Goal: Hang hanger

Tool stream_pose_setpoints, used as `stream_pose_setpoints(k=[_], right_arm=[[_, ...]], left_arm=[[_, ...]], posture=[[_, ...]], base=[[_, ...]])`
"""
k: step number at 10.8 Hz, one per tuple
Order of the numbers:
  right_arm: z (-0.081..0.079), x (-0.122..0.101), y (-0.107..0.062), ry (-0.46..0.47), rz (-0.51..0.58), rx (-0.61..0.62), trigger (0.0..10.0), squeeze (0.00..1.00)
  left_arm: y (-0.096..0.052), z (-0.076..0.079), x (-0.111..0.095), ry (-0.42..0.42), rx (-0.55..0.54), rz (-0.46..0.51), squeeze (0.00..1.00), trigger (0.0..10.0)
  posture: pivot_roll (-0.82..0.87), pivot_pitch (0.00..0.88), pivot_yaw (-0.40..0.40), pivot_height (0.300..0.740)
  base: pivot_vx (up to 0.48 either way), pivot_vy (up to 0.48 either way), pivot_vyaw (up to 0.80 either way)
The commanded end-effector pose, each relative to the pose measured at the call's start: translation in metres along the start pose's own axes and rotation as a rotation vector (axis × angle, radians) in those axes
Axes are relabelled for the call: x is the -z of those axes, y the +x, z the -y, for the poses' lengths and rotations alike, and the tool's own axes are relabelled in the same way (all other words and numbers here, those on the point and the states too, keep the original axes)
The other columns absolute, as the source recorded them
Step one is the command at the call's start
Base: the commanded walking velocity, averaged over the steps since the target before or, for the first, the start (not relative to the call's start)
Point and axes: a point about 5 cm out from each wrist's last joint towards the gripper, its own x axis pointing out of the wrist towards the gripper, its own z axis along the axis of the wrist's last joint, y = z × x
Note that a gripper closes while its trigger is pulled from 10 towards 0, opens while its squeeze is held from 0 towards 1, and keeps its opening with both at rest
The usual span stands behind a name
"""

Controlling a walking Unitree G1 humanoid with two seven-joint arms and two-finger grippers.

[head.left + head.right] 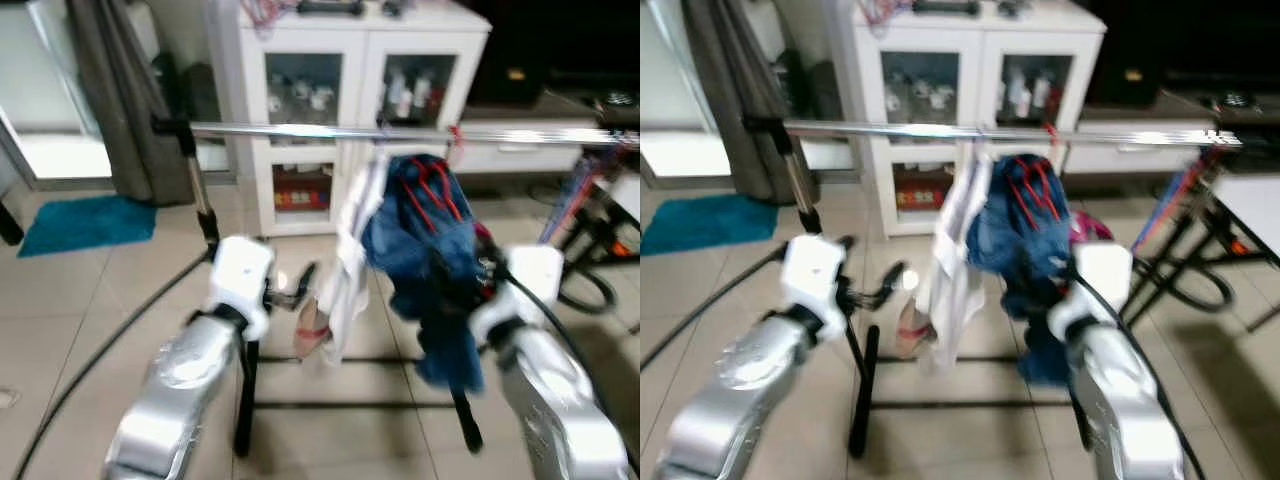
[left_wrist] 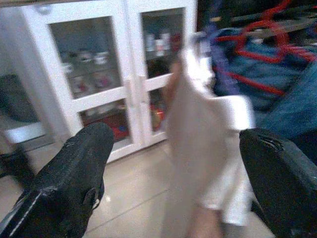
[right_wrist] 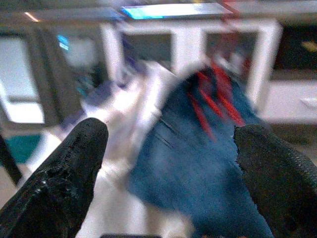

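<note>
A silver clothes rail (image 1: 300, 131) runs across in front of me. A blue garment (image 1: 425, 245) on a red hanger (image 1: 432, 190) hangs from it, with a white garment (image 1: 350, 250) beside it on the left. My left gripper (image 1: 300, 285) is held out low by the white garment; in the left wrist view my left gripper (image 2: 181, 148) is open, and the white cloth (image 2: 198, 144) lies ahead between its fingers. My right gripper (image 3: 173, 144) is open too, facing the blue garment (image 3: 198, 163) and red hanger (image 3: 213, 104) from close by.
A white cabinet with glass doors (image 1: 350, 100) stands behind the rail. The rack's black base bars (image 1: 350, 405) lie on the tiled floor below. A teal mat (image 1: 85, 222) and grey curtain (image 1: 120, 90) are at the left; a black cable (image 1: 100, 350) runs through the air to my left gripper. Another stand (image 1: 600, 250) is at the right.
</note>
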Motion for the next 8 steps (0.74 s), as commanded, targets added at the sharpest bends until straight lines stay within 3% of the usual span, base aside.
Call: stream_pose_setpoints(k=[1, 2, 3, 4, 5, 8], right_arm=[[-0.010, 0.000, 0.002, 0.011, 0.003, -0.060, 10.0, 0.54], [-0.016, 0.000, 0.002, 0.049, -0.009, -0.131, 10.0, 0.42], [-0.016, 0.003, -0.001, 0.000, -0.040, -0.192, 10.0, 0.45], [-0.016, 0.005, 0.000, 0.006, -0.047, -0.212, 10.0, 0.07], [-0.018, 0.004, 0.004, 0.039, -0.042, -0.226, 10.0, 0.00], [-0.029, -0.009, 0.041, 0.089, -0.026, -0.216, 10.0, 0.00]], left_arm=[[-0.005, -0.002, -0.002, 0.016, -0.008, 0.007, 0.00, 10.0], [-0.009, 0.001, -0.006, 0.025, 0.019, 0.022, 0.00, 10.0], [-0.011, 0.006, -0.005, 0.026, 0.031, 0.018, 0.00, 10.0], [-0.012, 0.004, -0.003, 0.046, 0.031, 0.003, 0.00, 10.0], [-0.014, 0.002, -0.005, 0.049, 0.040, 0.009, 0.00, 10.0], [-0.010, -0.008, -0.003, 0.108, 0.036, -0.034, 0.00, 10.0]], posture=[[0.14, 0.000, -0.036, 0.740], [0.14, 0.000, -0.035, 0.740], [0.14, 0.000, -0.036, 0.740], [0.15, 0.000, -0.043, 0.740], [0.16, 0.000, -0.049, 0.740], [0.15, 0.000, -0.038, 0.740]], base=[[0.330, 0.000, 0.00], [0.300, 0.000, 0.00], [0.000, 0.000, 0.00], [0.000, 0.000, 0.00], [0.000, 0.000, 0.00], [0.000, 0.000, 0.00]])
